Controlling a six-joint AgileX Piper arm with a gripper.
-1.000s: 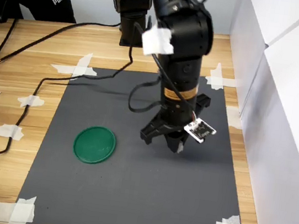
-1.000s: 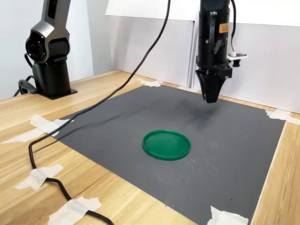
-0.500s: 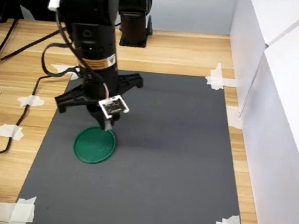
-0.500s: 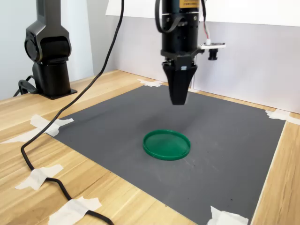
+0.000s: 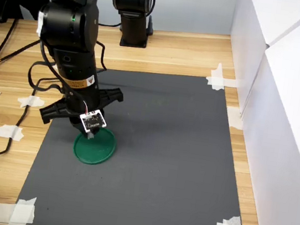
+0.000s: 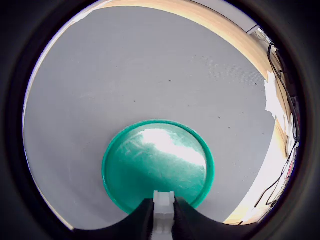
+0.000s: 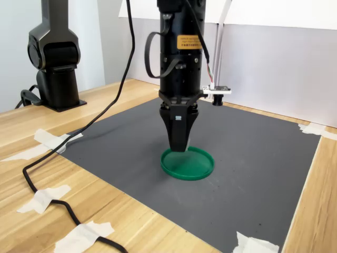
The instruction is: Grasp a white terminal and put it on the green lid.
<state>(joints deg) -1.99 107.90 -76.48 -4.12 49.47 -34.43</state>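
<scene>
From my station, second exterior view: black arm base at the left, on the wooden tabletop [image 7: 121,100]. Centre: the black gripper [image 7: 179,149] points straight down over the flat round dark-green plastic lid [image 7: 196,167], which lies on the dark grey mat [image 7: 253,153]. Wrist view: the fingers [image 6: 141,220] pinch the tiny white plastic terminal [image 6: 163,210] narrowly, poised above the lid's near rim. I cannot tell whether it touches the lid.
</scene>
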